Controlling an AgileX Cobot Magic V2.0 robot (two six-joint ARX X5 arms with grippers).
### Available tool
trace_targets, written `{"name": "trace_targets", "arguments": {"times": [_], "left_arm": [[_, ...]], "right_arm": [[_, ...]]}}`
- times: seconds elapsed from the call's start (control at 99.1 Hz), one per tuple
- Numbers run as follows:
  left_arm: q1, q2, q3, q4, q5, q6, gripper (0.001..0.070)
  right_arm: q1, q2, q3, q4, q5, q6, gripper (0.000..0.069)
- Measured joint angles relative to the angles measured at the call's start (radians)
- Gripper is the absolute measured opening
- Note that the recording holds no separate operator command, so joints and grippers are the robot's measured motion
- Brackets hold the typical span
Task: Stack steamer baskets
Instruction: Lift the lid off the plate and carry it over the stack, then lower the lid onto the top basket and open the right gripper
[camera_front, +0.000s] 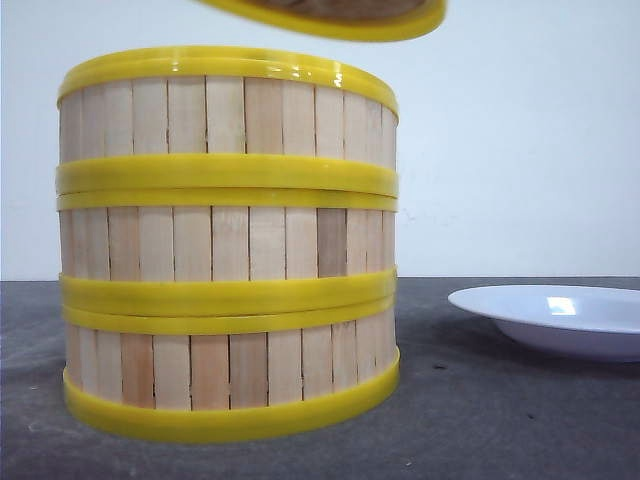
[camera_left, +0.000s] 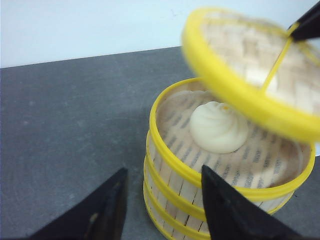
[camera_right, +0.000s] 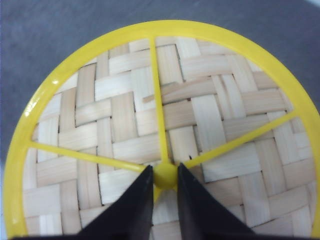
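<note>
Your three round slatted light-wood steamer baskets with yellow rims (camera_front: 228, 240) already stand stacked on the dark grey tabletop (camera_front: 500, 420), left of the white plate (camera_front: 560, 318). Your right gripper (camera_right: 165, 176) is clamped on the knob of the flat woven lid with yellow rim (camera_right: 165, 115), which hangs tilted above the stack. Your left gripper (camera_left: 162, 200) waits spread and empty. Level the lid, centre it over the white bun (camera_left: 218, 127), and lower it.

Dark grey table (camera_front: 500, 420), plain white wall (camera_front: 520, 140).
</note>
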Motion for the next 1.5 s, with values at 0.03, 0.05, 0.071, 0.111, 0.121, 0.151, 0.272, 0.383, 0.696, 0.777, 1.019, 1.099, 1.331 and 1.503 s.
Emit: {"name": "trace_targets", "arguments": {"times": [0.03, 0.05, 0.071, 0.111, 0.121, 0.151, 0.272, 0.383, 0.696, 0.777, 1.019, 1.099, 1.331, 1.503], "left_arm": [[0.0, 0.0, 0.0, 0.0, 0.0, 0.0, 0.0272], [0.0, 0.0, 0.0, 0.0, 0.0, 0.0, 0.0272], [0.0, 0.0, 0.0, 0.0, 0.0, 0.0, 0.0272], [0.0, 0.0, 0.0, 0.0, 0.001, 0.0, 0.0272], [0.0, 0.0, 0.0, 0.0, 0.001, 0.0, 0.0272], [0.0, 0.0, 0.0, 0.0, 0.001, 0.0, 0.0272], [0.0, 0.0, 0.0, 0.0, 0.001, 0.0, 0.0272], [0.0, 0.0, 0.0, -0.001, 0.001, 0.0, 0.0272], [0.0, 0.0, 0.0, -0.004, 0.001, 0.0, 0.0272], [0.0, 0.0, 0.0, -0.006, 0.001, 0.0, 0.0272], [0.0, 0.0, 0.0, -0.007, 0.001, 0.0, 0.0272], [0.0, 0.0, 0.0, -0.007, 0.001, 0.0, 0.0272], [0.0, 0.0, 0.0, -0.008, 0.001, 0.0, 0.0272], [0.0, 0.0, 0.0, -0.013, 0.001, 0.0, 0.0272]], "right_arm": [[0.005, 0.011, 0.0, -0.001, 0.0, 0.0, 0.0051], [0.009, 0.019, 0.0, -0.001, 0.0, -0.001, 0.0051], [0.013, 0.028, 0.0, -0.001, 0.0, -0.002, 0.0051], [0.018, 0.042, 0.0, -0.001, 0.0, -0.003, 0.0051], [0.02, 0.046, 0.0, -0.001, 0.0, -0.004, 0.0051], [0.023, 0.054, 0.0, -0.001, 0.0, -0.005, 0.0051], [0.032, 0.083, 0.0, 0.0, 0.0, -0.007, 0.0051], [0.032, 0.1, 0.0, 0.0, 0.0, -0.008, 0.0051], [0.032, 0.141, 0.0, -0.006, 0.001, -0.018, 0.0051], [0.032, 0.146, 0.0, -0.001, 0.001, -0.022, 0.0051], [0.027, 0.161, 0.003, 0.011, 0.002, -0.026, 0.0051], [0.025, 0.169, 0.004, 0.011, 0.001, -0.026, 0.0051], [0.026, 0.172, 0.006, 0.004, 0.001, -0.026, 0.0051], [0.028, 0.173, 0.006, 0.004, 0.003, -0.026, 0.0115]]}}
